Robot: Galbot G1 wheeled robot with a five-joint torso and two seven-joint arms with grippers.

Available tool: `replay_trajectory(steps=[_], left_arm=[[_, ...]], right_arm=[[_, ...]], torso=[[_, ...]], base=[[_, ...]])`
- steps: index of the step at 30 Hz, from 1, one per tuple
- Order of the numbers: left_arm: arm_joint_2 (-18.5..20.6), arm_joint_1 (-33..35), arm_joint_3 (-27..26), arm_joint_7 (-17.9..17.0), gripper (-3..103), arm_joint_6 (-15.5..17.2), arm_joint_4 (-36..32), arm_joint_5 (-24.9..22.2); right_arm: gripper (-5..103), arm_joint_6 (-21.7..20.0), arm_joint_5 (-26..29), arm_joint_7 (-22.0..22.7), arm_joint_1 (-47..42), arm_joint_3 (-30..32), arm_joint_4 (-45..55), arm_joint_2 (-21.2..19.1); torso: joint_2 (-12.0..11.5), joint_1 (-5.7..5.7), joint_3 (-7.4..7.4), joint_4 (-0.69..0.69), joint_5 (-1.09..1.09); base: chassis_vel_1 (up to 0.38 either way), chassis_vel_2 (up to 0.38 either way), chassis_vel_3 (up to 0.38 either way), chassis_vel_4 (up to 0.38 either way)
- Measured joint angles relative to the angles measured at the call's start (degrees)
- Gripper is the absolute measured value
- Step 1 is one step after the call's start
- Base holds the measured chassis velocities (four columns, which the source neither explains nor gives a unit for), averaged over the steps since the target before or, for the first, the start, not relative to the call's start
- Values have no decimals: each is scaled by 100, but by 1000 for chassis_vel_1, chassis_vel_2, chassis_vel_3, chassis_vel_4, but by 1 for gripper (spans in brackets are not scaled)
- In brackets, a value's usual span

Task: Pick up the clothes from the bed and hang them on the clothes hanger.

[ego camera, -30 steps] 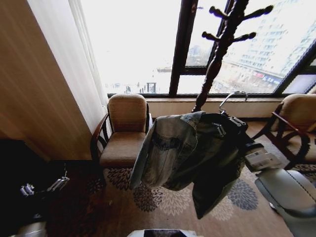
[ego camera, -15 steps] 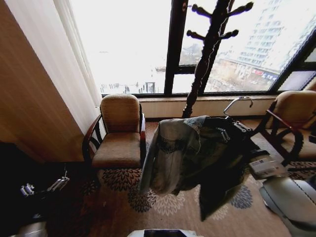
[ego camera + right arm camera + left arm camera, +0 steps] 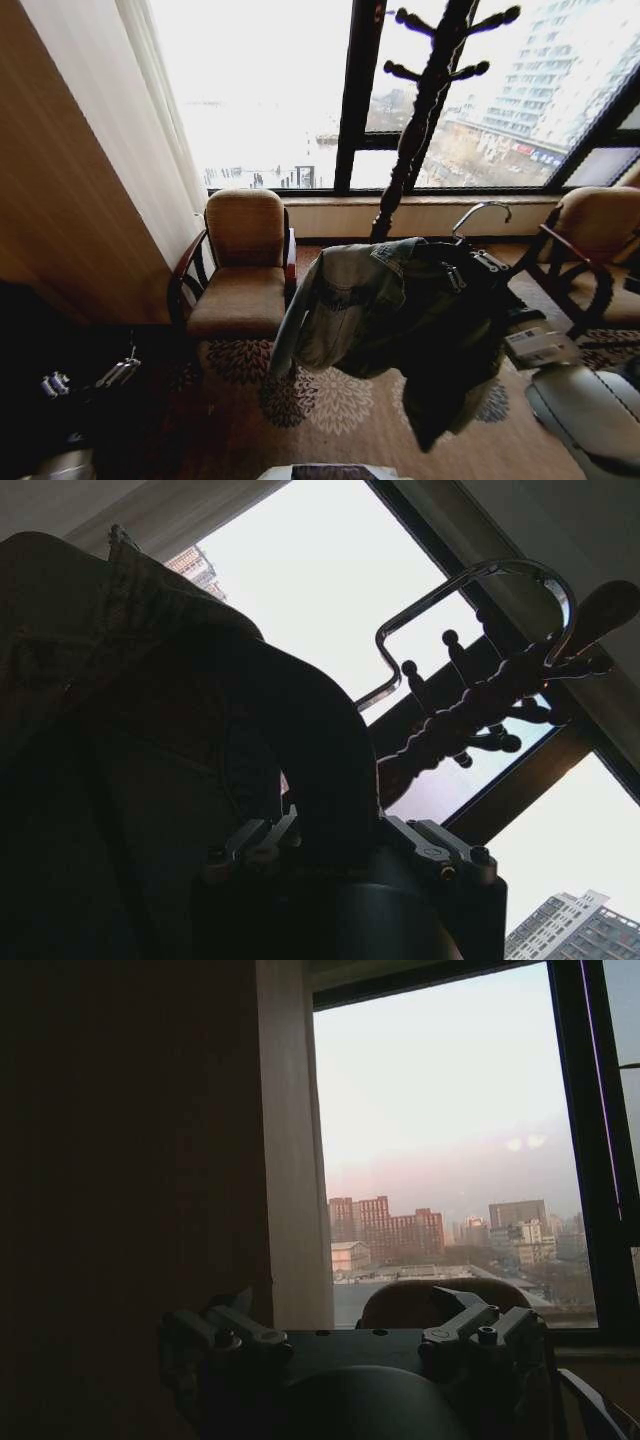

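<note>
Light-blue denim jacket (image 3: 400, 310) is off the bed, draped on a black hanger with silver hook (image 3: 478, 212) and held aloft by the right gripper (image 3: 340, 835), apparently clamped through the cloth. Hanging on the dark wooden coat stand (image 3: 425, 100) remains. Armchairs flank the stand; open carpet ahead. Left gripper (image 3: 350, 1330) is parked low with its fingers spread.

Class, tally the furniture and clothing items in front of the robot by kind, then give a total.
Armchairs: 2, left and right
Coat stand: 1
Denim jacket: 1
Hanger: 1
Total: 5
</note>
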Motion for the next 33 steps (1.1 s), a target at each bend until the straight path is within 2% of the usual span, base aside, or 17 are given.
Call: replay_trajectory(steps=[4, 12, 19, 33], left_arm=[[-2, 0, 0, 0, 100, 0, 0, 0], [0, 0, 0, 1, 100, 0, 0, 0], [0, 0, 0, 1, 100, 0, 0, 0], [0, 0, 0, 1, 100, 0, 0, 0]], right_arm=[[20, 85, -56, -25, -36, 0, 3, 32], [20, 123, -102, -62, -68, -5, 21, 73], [20, 127, -76, -64, -61, -11, 5, 84], [20, 127, -81, -57, -84, -30, 4, 105]], torso=[[2, -5, -2, 0, 7], [1, -1, 0, 0, 0], [1, -2, -1, 0, 2], [0, 2, 0, 0, 3]], base=[[-14, -123, 19, 129], [-5, -27, 0, 21], [-11, 28, 9, -32], [-127, 103, 122, -110]])
